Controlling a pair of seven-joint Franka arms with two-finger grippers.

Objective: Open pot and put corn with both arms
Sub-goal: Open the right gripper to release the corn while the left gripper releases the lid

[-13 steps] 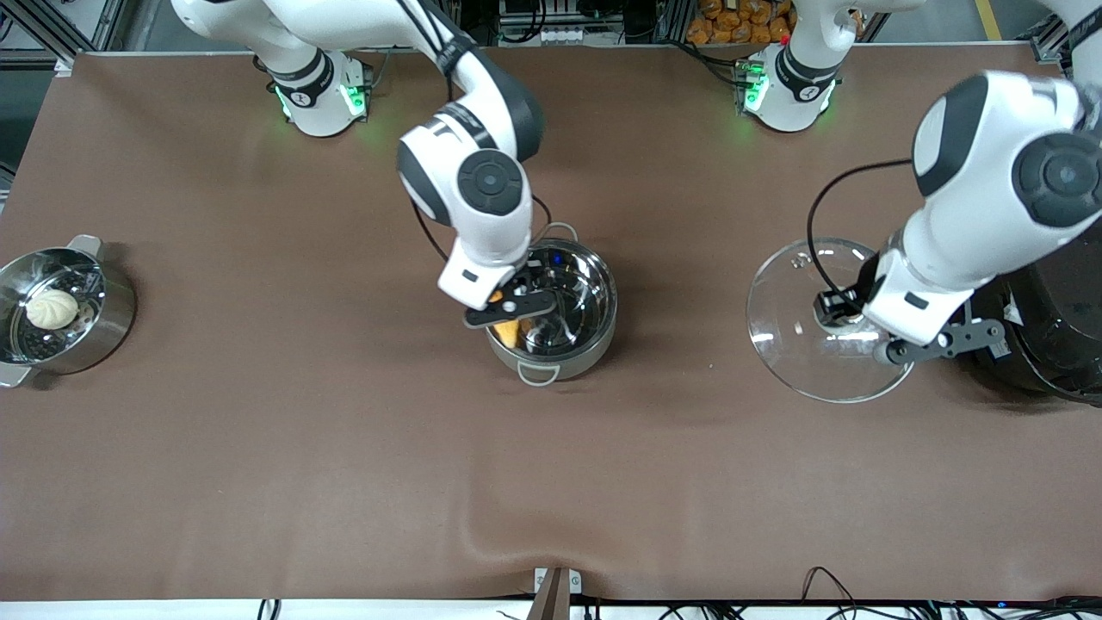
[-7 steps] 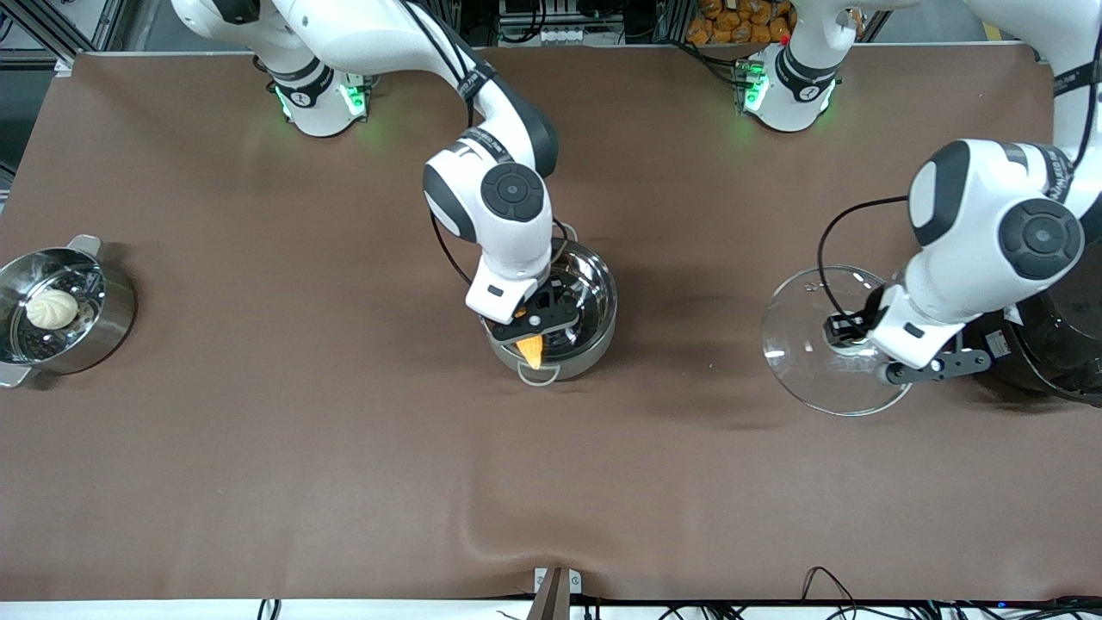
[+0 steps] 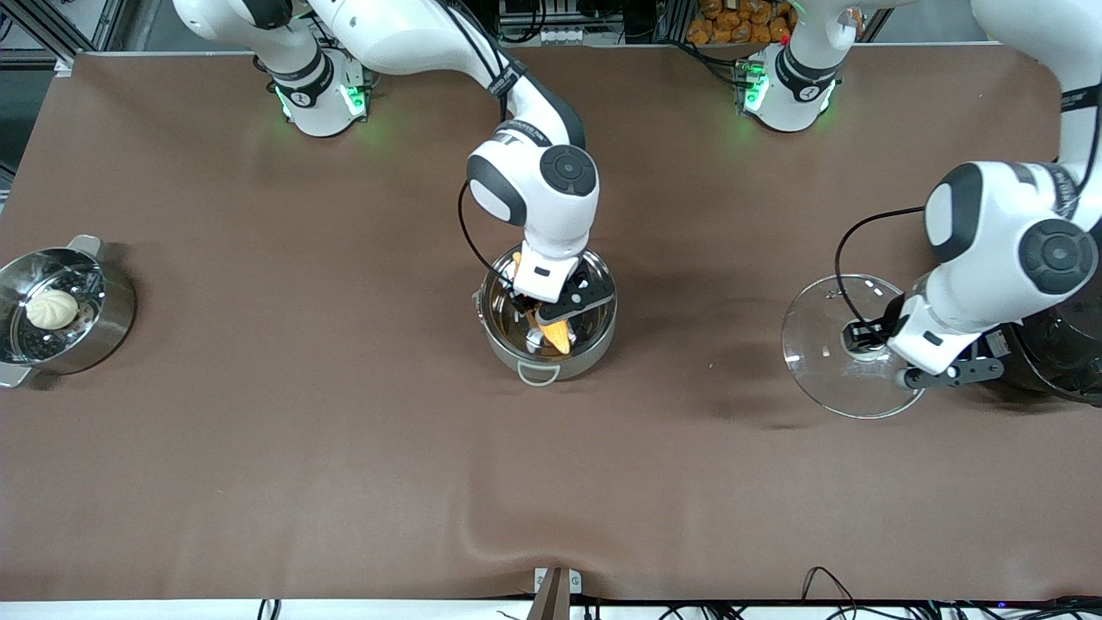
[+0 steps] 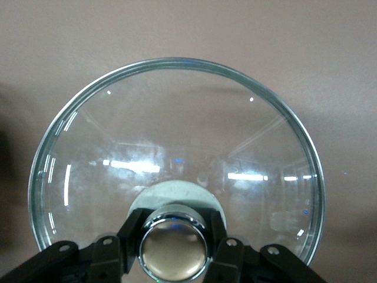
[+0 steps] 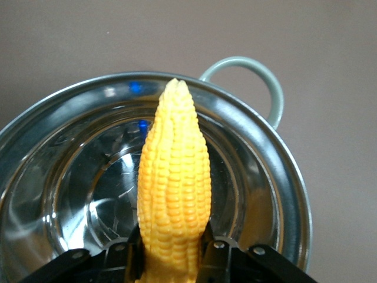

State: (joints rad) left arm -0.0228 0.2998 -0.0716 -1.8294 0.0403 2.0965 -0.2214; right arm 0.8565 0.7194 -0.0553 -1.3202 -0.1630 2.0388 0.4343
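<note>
- Found the pot [image 3: 549,323] lidless, on the brown table [image 3: 258,430] near its middle, one loop handle [image 3: 538,373] turned toward the front camera.
- Saw the right gripper [image 3: 551,314] low over the open pot, fingers [image 5: 215,259] pressed against the thick end of the corn [image 3: 555,333].
- Noted the cob's tapered tip pointing toward that loop handle [image 5: 244,82], above the shiny pot floor [image 5: 106,194]; could not tell whether the cob touched the steel.
- Judged the right grip by the wrist view: corn [image 5: 172,194] clasped between the two fingers, both touching its sides.
- Found the glass lid [image 3: 839,344] off the pot, well apart from it, toward the left arm's end of the table, just beside the large black cooker [image 3: 1063,353].
- Saw the left gripper [image 3: 861,337] clamped on the lid's shiny knob [image 4: 172,250], fingers [image 4: 126,247] tight against both sides of it.
- Could not tell whether the lid's rim [image 4: 177,62] rested on the cloth or hung just above it.
- Spotted a steel steamer pot [image 3: 60,310] holding a white bun [image 3: 52,307] at the right arm's end of the table, well apart from everything else.
</note>
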